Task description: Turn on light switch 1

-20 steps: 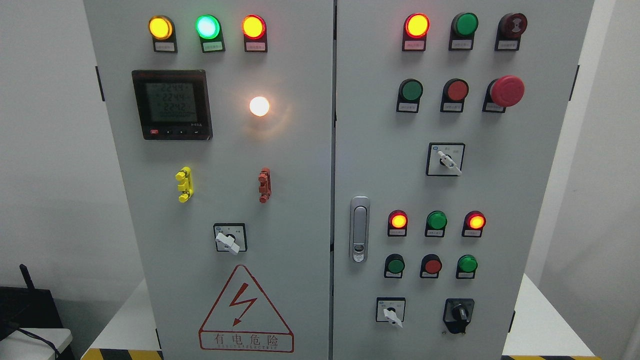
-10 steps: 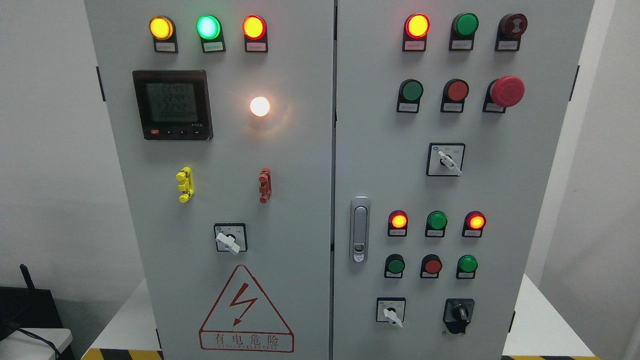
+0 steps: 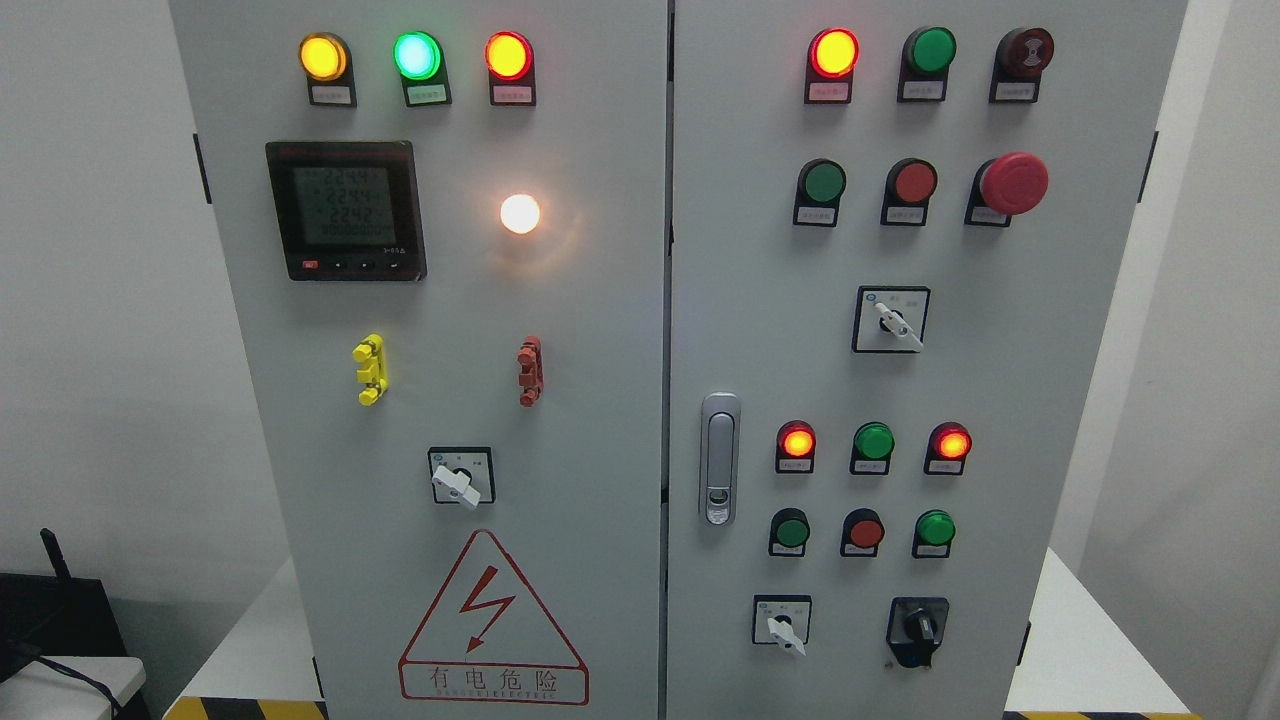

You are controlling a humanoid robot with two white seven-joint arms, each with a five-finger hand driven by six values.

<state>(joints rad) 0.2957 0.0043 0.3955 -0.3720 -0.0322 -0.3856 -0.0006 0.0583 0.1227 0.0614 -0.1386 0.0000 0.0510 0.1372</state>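
A grey cabinet (image 3: 600, 300) with two doors fills the view, and neither hand shows, so I cannot tell how their fingers stand. On the left door a white lamp (image 3: 519, 213) glows at 3 o'clock from the meter (image 3: 346, 210), and a rotary switch (image 3: 460, 476) sits at 12 o'clock from the warning triangle (image 3: 492, 625), its white lever pointing toward 4 o'clock. Which control is light switch 1 cannot be told, as the labels are too small to read.

Plain white walls (image 3: 90, 300) both sides, evenly lit, slight shadow on right wall. White platform (image 3: 250, 640) under the cabinet, yellow-black hazard tape (image 3: 240, 708) along front edge. Lower left: dark box (image 3: 60, 615) with short antenna, black cable over a white surface (image 3: 70, 685).
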